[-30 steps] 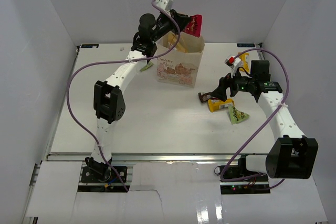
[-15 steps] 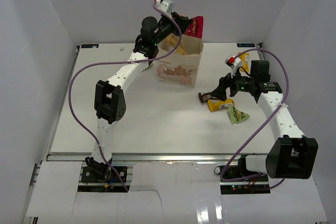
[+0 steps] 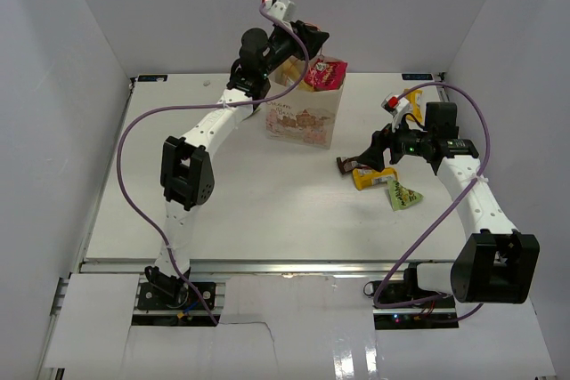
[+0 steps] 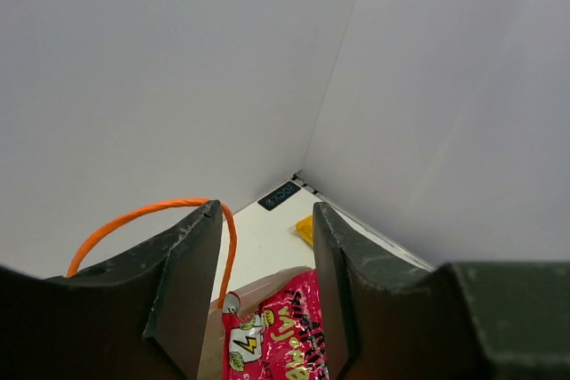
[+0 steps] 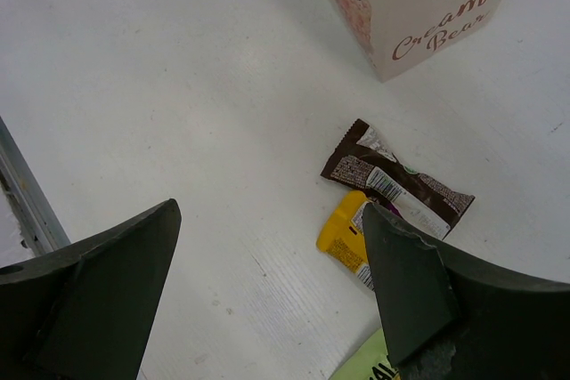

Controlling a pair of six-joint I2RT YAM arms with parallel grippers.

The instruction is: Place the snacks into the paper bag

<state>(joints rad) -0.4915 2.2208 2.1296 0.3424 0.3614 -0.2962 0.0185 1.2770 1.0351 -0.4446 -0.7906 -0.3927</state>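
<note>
The paper bag [image 3: 301, 117] stands upright toward the back of the table [image 3: 223, 202], its printed front facing you and an orange loop handle [image 4: 147, 215] rising from its rim. A magenta packet [image 3: 325, 73] lies in the bag's open mouth, its top poking above the rim. Your left gripper [image 3: 312, 39] hovers just above that opening with its fingers [image 4: 189, 278] parted to a middling gap. Nothing sits between them, and the left wrist view looks down past them onto the magenta packet below. To the right of the bag, three snacks lie flat on the table in a loose cluster. A dark brown bar wrapper [image 5: 396, 184] is nearest the bag, a yellow pouch [image 5: 343, 242] touches its near edge, and a green packet [image 3: 403, 193] lies just beyond that, toward you. Your right gripper [image 3: 363, 159] hangs low over this cluster, jaws spread wide and holding nothing; it is not touching the bar or the pouch. Another yellow packet [image 3: 413, 95] shows behind the right arm near the back right of the table, partly hidden.
</note>
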